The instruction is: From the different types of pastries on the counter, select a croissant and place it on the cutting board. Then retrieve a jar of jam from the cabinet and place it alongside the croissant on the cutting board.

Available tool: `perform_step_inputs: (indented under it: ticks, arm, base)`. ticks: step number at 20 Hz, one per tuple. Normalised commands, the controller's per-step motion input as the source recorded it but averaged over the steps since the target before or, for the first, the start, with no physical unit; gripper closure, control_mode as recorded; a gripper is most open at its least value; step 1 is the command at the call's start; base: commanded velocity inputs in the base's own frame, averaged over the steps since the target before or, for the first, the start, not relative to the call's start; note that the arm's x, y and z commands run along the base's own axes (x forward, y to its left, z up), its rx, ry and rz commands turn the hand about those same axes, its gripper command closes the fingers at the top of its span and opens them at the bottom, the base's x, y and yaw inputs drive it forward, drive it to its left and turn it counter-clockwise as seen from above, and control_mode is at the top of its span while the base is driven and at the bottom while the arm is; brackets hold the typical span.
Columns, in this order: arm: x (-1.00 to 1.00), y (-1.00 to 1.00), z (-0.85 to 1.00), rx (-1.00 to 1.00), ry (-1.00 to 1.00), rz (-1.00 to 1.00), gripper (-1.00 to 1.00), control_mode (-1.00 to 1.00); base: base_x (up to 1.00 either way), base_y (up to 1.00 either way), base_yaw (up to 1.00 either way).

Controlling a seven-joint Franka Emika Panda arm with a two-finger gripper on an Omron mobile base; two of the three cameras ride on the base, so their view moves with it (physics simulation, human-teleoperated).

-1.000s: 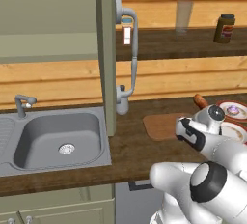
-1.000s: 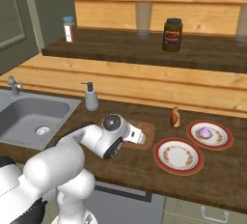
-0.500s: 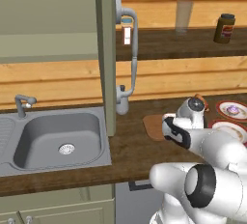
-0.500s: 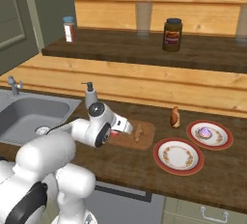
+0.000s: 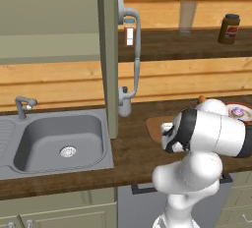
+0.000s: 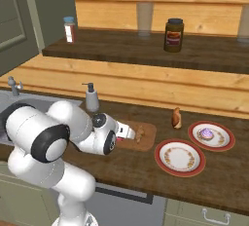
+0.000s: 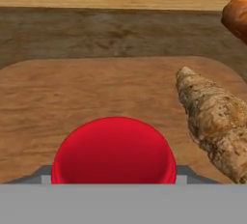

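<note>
The arm is reaching low over the counter (image 6: 146, 171), and the gripper (image 6: 127, 132) is hanging at the near edge of the board (image 6: 146, 137). In the hand view the jar (image 7: 114, 151) is sitting between the fingers, so I judge that the gripper is clenched on it, with the grey fingertips just showing on each side of it. The croissant (image 7: 212, 121) is already lying on the board, just beside the jar on one side, not touching it.

The step in hand is putting the jar down. To do it well, the jar is best kept upright and lowered straight until its bottom is resting flat on the bare wood. The jaws should be opening only then. The risk is pushing the croissant sideways, so the free side of the board is the safer place.
</note>
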Motion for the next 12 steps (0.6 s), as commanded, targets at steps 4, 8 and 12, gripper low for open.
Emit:
perform_step_inputs:
  ticks: [4, 8, 12]
  arm:
    - [0.26, 0.00, -0.35, -0.01, -0.17, 0.00, 1.00, -1.00]
    - [0.20, 0.00, -0.17, 0.00, -0.21, 0.00, 1.00, -1.00]
    - [0.06, -0.07, -0.25, -0.01, -0.16, 0.00, 1.00, -1.00]
  base:
    - [0.00, 0.00, 0.00]
    - [0.00, 0.00, 0.00]
    - [0.00, 0.00, 0.00]
